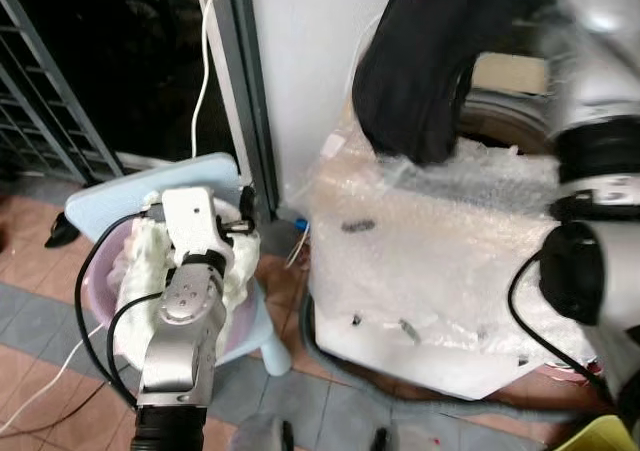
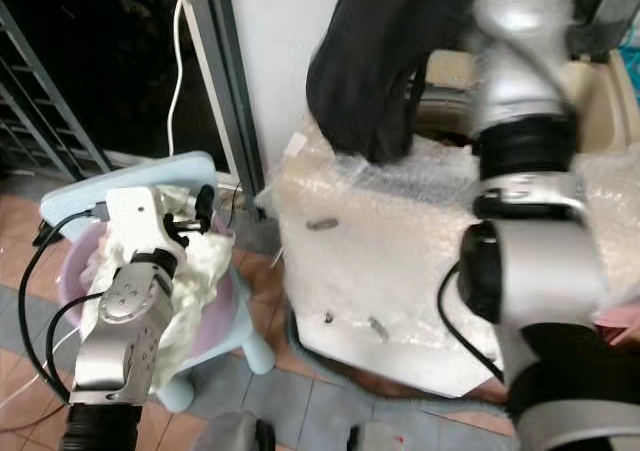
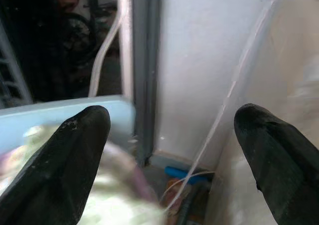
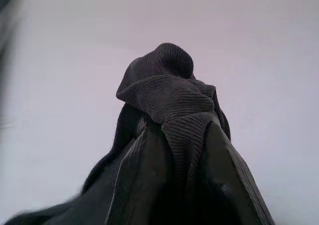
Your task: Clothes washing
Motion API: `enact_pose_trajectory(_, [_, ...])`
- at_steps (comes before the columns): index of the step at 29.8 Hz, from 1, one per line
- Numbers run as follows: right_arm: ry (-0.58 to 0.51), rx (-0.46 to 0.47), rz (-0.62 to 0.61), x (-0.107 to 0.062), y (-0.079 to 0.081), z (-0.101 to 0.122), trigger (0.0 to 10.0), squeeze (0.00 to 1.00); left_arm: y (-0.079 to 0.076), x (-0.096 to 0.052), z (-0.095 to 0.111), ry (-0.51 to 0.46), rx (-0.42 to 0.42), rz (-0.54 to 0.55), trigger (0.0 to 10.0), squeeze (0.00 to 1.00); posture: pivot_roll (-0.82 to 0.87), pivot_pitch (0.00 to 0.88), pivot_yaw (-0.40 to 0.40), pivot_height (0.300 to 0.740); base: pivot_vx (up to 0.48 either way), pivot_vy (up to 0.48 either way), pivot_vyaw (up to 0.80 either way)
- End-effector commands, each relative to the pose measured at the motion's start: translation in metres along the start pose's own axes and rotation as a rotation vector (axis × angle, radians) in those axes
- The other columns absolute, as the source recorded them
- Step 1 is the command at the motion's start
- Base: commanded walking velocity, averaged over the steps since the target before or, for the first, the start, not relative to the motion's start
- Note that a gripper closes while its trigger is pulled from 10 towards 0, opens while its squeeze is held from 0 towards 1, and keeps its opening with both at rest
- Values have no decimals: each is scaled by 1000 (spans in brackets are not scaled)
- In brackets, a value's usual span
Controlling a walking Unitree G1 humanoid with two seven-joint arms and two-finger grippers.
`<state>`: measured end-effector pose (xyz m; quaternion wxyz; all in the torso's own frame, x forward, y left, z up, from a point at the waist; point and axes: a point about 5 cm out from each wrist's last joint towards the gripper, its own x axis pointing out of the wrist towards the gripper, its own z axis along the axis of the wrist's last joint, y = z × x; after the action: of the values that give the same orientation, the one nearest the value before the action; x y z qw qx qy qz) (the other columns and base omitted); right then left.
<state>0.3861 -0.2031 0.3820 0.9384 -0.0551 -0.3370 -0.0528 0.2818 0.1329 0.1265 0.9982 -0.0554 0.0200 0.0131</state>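
Right gripper pinched tight on black garment, held high over washer at right. Left gripper wide open, empty, above pink basin. Watch dangling hem: may snag bubble wrap beside drum opening and land outside.

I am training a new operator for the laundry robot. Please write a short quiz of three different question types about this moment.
1. True or false: the right gripper is shut on the black ribbed garment.
2. The left gripper hangs open over which thing? A) the pink plastic basin of pale laundry on the light blue plastic stool; B) the washing machine wrapped in bubble plastic; C) the tiled floor.
3. Fill in: the black ribbed garment hangs above the ______.

Key: 1 true; 2 A; 3 washing machine wrapped in bubble plastic.
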Motion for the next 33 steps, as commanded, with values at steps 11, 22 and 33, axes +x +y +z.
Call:
enact_pose_trajectory(11, [476, 147, 191, -131, 50, -117, 10000, 1000, -6, -2, -4, 28, -10, -11, 10000, 0, 0, 44, 37, 740, 0, 0, 0])
enact_pose_trajectory(22, [472, 170, 242, -179, 63, -100, 10000, 1000, -7, 3, -2, 17, -27, 18, 10000, 0, -12, 40, 43, 740, 0, 0, 0])
enact_pose_trajectory(33, [439, 195, 253, -179, 66, -87, 10000, 1000, -8, 3, -1, 5, -8, 28, 10000, 0, -10, 41, 34, 740, 0, 0, 0])
